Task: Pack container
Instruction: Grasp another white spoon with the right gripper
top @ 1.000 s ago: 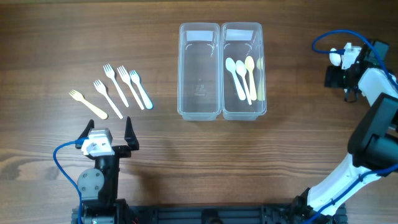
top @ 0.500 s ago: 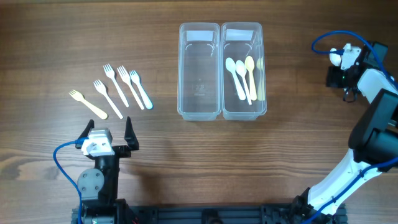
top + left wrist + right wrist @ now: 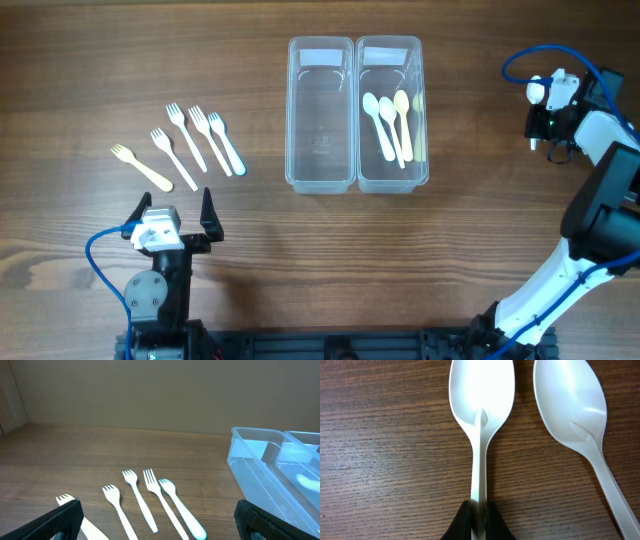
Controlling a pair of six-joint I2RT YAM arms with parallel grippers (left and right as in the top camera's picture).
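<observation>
Our right gripper (image 3: 479, 519) is pinched tight on the thin handle of a glossy white plastic spoon (image 3: 481, 390) lying on the wood-grain table (image 3: 380, 460), a second spoon (image 3: 570, 400) just beside it; we judge it a grip for lifting. The container (image 3: 355, 110), clear with rounded corners, sits mid-table, well apart, with spoons (image 3: 390, 120) in its right tub only. Our left gripper (image 3: 173, 203) hangs with its jaws wide near the flat forks (image 3: 195, 140), likely bound for the other tub.

Five forks (image 3: 149, 480), five-plus spoons (image 3: 481, 390), one container (image 3: 320, 120)
</observation>
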